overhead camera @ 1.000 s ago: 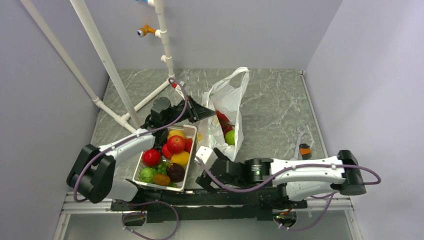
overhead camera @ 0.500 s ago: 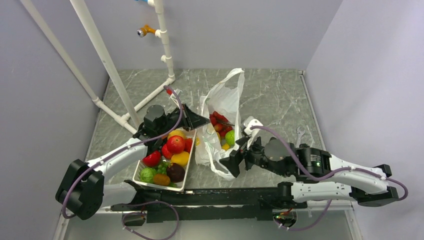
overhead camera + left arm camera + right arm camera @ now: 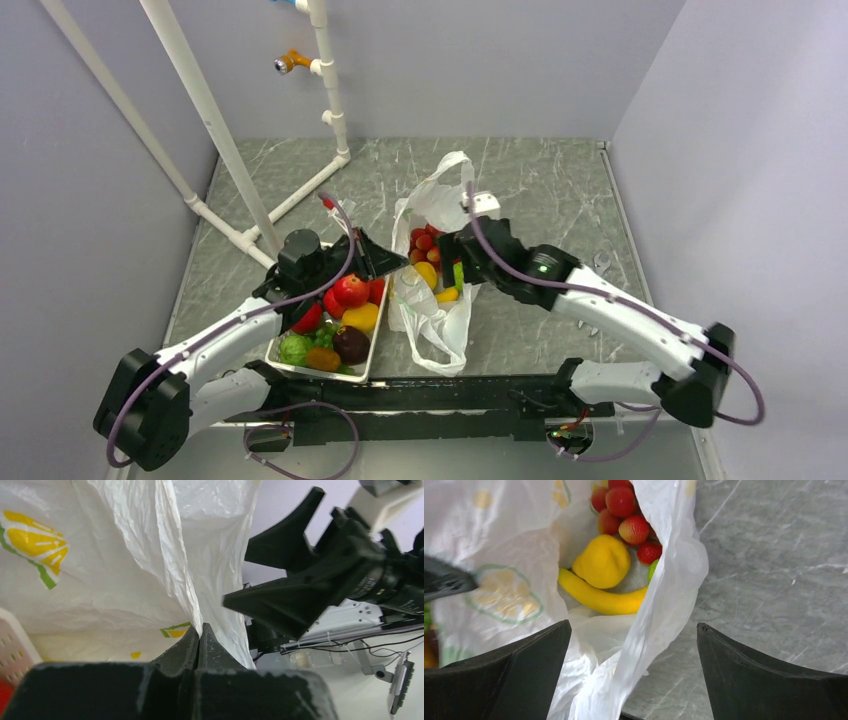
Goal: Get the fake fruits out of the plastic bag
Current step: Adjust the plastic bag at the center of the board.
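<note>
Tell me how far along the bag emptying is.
Done: left gripper pinches the edge of the plastic bag, mouth open. In hand: right gripper, open and empty, hovers over the mouth. Left: banana, yellow round fruit, strawberries and green fruit all lie inside.

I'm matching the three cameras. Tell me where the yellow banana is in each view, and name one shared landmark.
Top external: the yellow banana lies in the open mouth of the plastic bag, centre of the picture.
Left wrist: not in it; only the bag's outside shows, pinched by the left gripper.
Right wrist: centre, below the yellow round fruit, ahead of the open right gripper.
Shared landmark: the plastic bag.
</note>
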Controlling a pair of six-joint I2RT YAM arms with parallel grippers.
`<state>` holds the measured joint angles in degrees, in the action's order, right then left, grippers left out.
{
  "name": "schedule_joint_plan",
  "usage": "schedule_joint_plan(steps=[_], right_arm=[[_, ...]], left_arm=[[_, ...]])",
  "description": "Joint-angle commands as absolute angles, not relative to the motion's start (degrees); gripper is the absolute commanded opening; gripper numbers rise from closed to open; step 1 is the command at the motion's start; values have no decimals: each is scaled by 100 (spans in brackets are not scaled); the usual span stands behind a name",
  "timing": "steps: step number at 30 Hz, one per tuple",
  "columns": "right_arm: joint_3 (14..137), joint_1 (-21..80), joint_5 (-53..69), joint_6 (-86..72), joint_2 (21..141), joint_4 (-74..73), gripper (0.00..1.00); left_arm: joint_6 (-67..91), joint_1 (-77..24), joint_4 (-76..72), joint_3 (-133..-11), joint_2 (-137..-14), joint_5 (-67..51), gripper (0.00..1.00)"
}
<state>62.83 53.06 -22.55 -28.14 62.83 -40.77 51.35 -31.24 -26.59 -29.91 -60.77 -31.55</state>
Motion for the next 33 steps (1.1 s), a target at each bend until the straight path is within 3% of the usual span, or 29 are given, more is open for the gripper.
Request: schedule_joint_plan(steps=[1, 3, 9, 14, 23, 26, 28, 30, 31, 33], right_arm=[[6430, 5278, -2469, -2913, 7022, -3845, 100], [6450, 5272, -2936, -3082, 7344, -4017, 97], [5466, 5274, -3407, -3379, 6939, -3674, 74], [4690, 5272, -3293, -3411, 6327, -3055, 34], [4054, 5133, -3924, -3800, 5692, -2940, 0], [3830, 5024, -3667, -3837, 5455, -2775, 0], [3773, 5016, -3155, -3523, 5399, -2486, 8], [3846, 5018, -2576, -3267, 5415, -2437, 29], [3906, 5026, -2362, -3216, 5443, -2510, 42], [4021, 5027, -2020, -3215, 5460, -2745, 70]], left_arm=[[4781, -3252, -2168, -2802, -5711, -2947, 0], [4658, -3329, -1814, -2706, -5461, -2764, 0], [4073, -3908, -60, -2740, -4654, -1886, 0], [4137, -4479, 649, -2502, -4369, -1462, 0], [4077, -5083, 1961, -2635, -4191, -500, 0], [3928, -5083, 2397, -2936, -4177, -305, 0], [3812, -5080, 2535, -3164, -4203, -316, 4], [3701, -5086, 2549, -3389, -4241, -415, 24], [3631, -5083, 2555, -3511, -4274, -479, 40], [3457, -5080, 2618, -3860, -4361, -571, 58]])
